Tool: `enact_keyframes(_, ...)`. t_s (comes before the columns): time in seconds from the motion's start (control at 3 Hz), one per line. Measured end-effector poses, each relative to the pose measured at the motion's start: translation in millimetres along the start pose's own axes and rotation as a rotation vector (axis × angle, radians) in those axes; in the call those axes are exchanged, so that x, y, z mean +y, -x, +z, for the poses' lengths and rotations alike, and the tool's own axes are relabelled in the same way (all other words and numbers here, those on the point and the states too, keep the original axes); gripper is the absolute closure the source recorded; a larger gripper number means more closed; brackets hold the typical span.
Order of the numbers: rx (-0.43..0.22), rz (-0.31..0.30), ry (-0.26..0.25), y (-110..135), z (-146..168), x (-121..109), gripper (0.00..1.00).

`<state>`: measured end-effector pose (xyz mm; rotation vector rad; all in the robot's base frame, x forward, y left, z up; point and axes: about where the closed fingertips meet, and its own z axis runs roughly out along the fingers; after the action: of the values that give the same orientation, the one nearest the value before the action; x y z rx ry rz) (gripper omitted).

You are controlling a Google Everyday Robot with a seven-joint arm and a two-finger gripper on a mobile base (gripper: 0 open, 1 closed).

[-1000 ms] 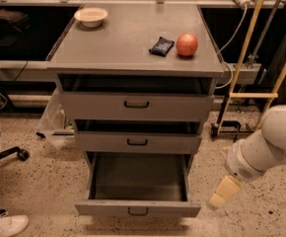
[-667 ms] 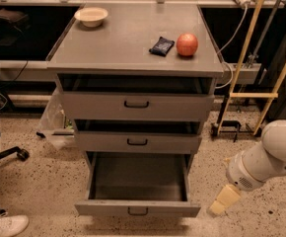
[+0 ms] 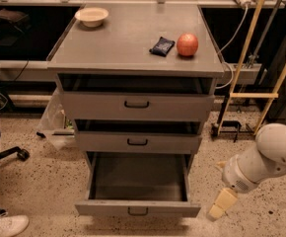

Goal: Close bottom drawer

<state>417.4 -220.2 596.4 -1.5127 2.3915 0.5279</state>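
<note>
The bottom drawer of the grey cabinet is pulled far out, its deep grey box empty, with a small dark loop handle centred on its front. The two drawers above, middle and top, stand slightly out. My gripper hangs low at the right of the drawer's front corner, close to it but apart, on the white arm that comes in from the right.
On the cabinet top are a white bowl, a dark packet and a red apple. A clear plastic bag lies left of the cabinet. A shoe and a chair caster are at the left; yellow poles stand right.
My arm and gripper have dropped lower and shifted slightly left toward the bottom drawer's right front corner. The drawers have not moved.
</note>
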Motion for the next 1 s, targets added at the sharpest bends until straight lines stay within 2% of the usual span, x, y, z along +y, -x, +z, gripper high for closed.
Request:
enact_keyframes(0.33, -0.091, -0.117, 0.095, -8.4, 62.3, -6.7, 0.00)
enact_keyframes(0.67, -0.173, -0.196, 0.139, -18.6, 134.0, -16.0, 0.00)
enact_keyframes(1.0, -0.199, -0.190, 0.166, -38.1, 206.4, -24.3, 0.00)
